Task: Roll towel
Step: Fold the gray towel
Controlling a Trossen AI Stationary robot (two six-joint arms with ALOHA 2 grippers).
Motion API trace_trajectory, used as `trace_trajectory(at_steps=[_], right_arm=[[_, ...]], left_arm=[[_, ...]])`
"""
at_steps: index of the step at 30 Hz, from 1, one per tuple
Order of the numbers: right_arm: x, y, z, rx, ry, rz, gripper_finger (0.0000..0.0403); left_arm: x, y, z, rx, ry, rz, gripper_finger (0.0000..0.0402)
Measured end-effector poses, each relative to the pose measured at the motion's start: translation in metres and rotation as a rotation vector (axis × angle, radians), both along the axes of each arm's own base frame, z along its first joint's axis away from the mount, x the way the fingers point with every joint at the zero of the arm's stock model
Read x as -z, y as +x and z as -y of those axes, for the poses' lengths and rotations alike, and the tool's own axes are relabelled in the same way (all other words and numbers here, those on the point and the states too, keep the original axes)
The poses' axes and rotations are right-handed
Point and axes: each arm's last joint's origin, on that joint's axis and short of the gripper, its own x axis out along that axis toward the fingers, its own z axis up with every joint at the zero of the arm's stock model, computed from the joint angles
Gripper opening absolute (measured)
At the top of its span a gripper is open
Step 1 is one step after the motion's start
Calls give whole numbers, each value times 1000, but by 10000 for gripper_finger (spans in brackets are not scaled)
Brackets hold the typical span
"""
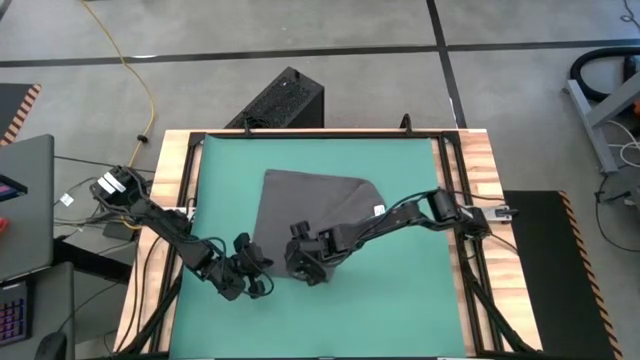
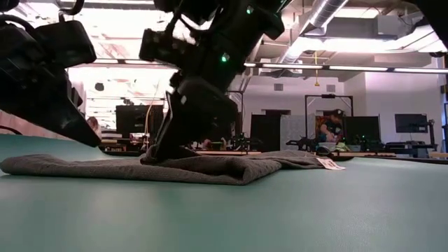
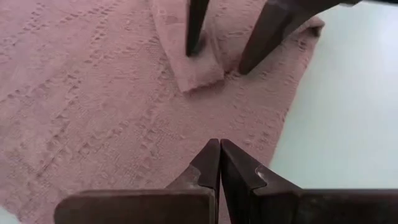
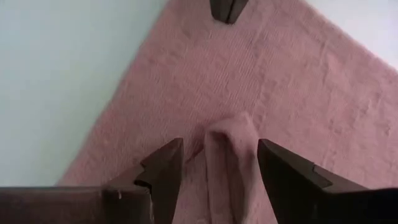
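Observation:
The dark grey towel (image 1: 312,208) lies spread on the green mat (image 1: 400,300), its white tag (image 1: 378,210) at its right edge. A small raised fold (image 4: 227,158) stands near its near edge. My right gripper (image 4: 219,146) is open, with one finger on each side of that fold; it also shows in the high view (image 1: 304,262). My left gripper (image 3: 219,148) is shut. It sits low over the towel's near-left part, close to the towel's edge, and also shows in the high view (image 1: 252,264). My right gripper comes down from above, slanting from the right. Its two fingertips (image 3: 194,50) reach the towel's surface on either side of the raised fold (image 3: 194,73), which stands free between them; the towel lies on the mat. My left gripper: I cannot tell whether its shut tips touch the towel.
The mat sits in a black frame (image 1: 190,170) on the wooden table. Bare mat lies near the front edge (image 2: 280,210) and to the towel's right. A black box (image 1: 280,100) stands on the floor beyond the far edge.

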Motion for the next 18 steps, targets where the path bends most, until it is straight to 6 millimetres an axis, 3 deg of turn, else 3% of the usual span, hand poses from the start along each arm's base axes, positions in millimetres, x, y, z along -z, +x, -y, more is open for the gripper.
trace_trajectory(at_steps=[8,18], right_arm=[[-2,2,10,10,20,5,220],[0,2,8,4,57,21,210]], left_arm=[[0,0,0,-9,4,5,0],[0,-1,-1,-25,22,6,0]])
